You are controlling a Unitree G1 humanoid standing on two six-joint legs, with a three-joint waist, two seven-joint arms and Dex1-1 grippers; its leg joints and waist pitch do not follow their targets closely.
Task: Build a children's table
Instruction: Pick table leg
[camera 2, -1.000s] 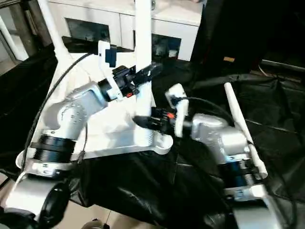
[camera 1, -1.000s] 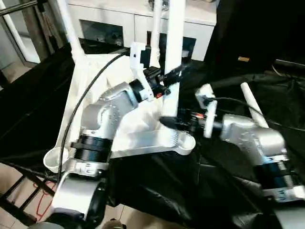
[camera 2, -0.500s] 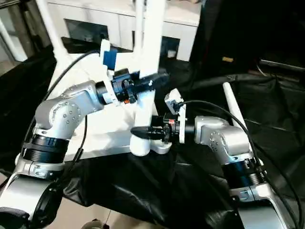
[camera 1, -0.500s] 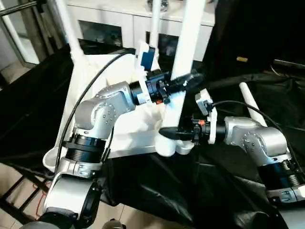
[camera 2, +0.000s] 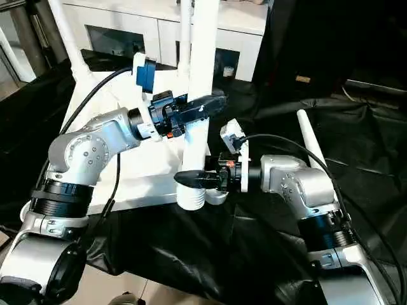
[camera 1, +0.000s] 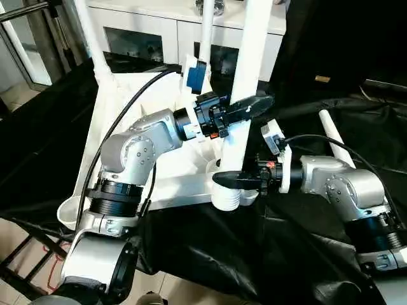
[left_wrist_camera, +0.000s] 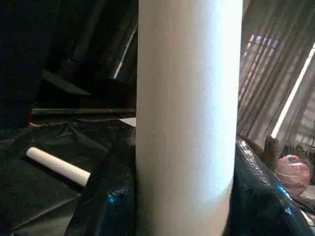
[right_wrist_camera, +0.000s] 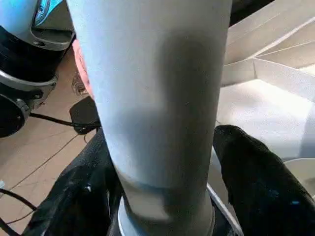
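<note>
We hold one leg [camera 1: 245, 95] of the children's table with both grippers, and the step in hand, as we judge it, is seating its ridged end in the near corner socket [camera 1: 249, 194] of the upturned top [camera 1: 114, 121]. The left gripper [camera 1: 249, 105] is clenched around the leg partway up; the right gripper [camera 1: 230, 180] is clenched around it low down, just above the ridges. The ridged end sits just beside the socket toward us, not yet inside it, and the leg leans away at its top.

To do this well, we should bring the foot over the socket mouth with the lower gripper while the upper one stands the leg upright, then press straight down along the leg's own line. Pushing while it leans would likely jam the ridges against the socket wall or drag the top across the black cloth [camera 1: 305, 254].

The table is all white plastic. The top lies ribbed side up on the cloth, with round sockets at its corners. Two legs [camera 1: 89, 35] already stand at the far corners, and one more leg [camera 1: 334, 136] lies loose on the cloth to our right.
</note>
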